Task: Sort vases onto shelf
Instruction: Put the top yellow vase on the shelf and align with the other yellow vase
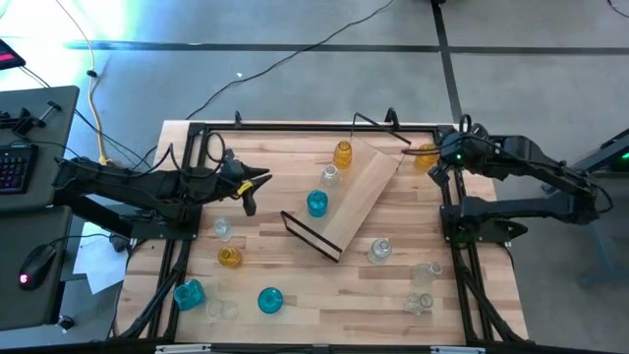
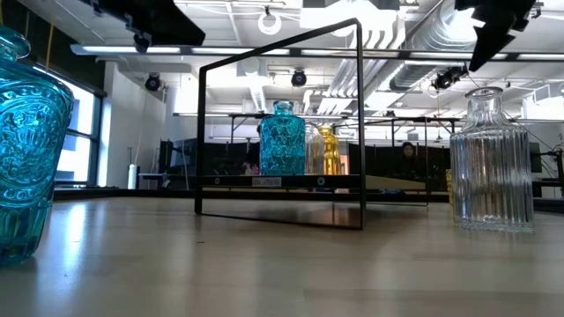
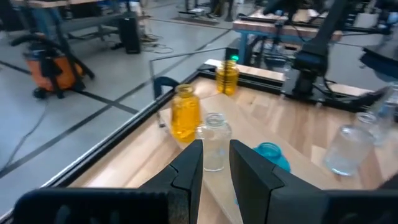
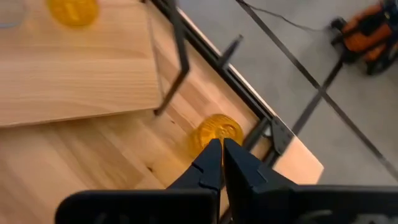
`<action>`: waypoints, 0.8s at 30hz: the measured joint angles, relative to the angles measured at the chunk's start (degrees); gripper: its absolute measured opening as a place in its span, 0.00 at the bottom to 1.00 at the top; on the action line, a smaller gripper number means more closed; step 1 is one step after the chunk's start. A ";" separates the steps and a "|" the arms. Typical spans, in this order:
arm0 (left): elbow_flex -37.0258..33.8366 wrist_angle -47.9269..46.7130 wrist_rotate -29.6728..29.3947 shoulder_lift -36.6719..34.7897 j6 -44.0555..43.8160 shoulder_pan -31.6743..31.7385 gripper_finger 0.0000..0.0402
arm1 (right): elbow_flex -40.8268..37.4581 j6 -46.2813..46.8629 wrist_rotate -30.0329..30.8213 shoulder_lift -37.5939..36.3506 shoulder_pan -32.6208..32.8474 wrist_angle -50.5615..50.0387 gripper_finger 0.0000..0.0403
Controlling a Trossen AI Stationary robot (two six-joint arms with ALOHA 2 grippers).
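Observation:
The shelf (image 1: 359, 202), a light-wood board with black wire end frames, lies slantwise on the middle of the table. An amber vase (image 1: 342, 152), a clear vase (image 1: 329, 175) and a teal vase (image 1: 316, 204) stand upright on it. Other vases stand loose on the table. My left gripper (image 1: 254, 187) hovers left of the shelf; in its wrist view it (image 3: 216, 168) is open by a narrow gap, holds nothing, and points toward the clear vase (image 3: 215, 140). My right gripper (image 4: 222, 149) is shut and slants down above an amber vase (image 4: 214, 132) at the table's far right corner (image 1: 426, 155).
Loose vases on the table: amber (image 1: 229, 258), clear (image 1: 222, 229) and teal (image 1: 188, 293) on the left, teal (image 1: 269, 300) near the front, three clear ones (image 1: 379, 250), (image 1: 426, 272), (image 1: 418, 303) on the right. Black rails (image 1: 295, 128) frame the table.

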 joint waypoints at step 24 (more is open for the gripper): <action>0.06 5.90 0.20 1.38 7.87 20.21 0.18 | 0.00 -14.40 -22.20 8.85 -26.00 -0.86 0.00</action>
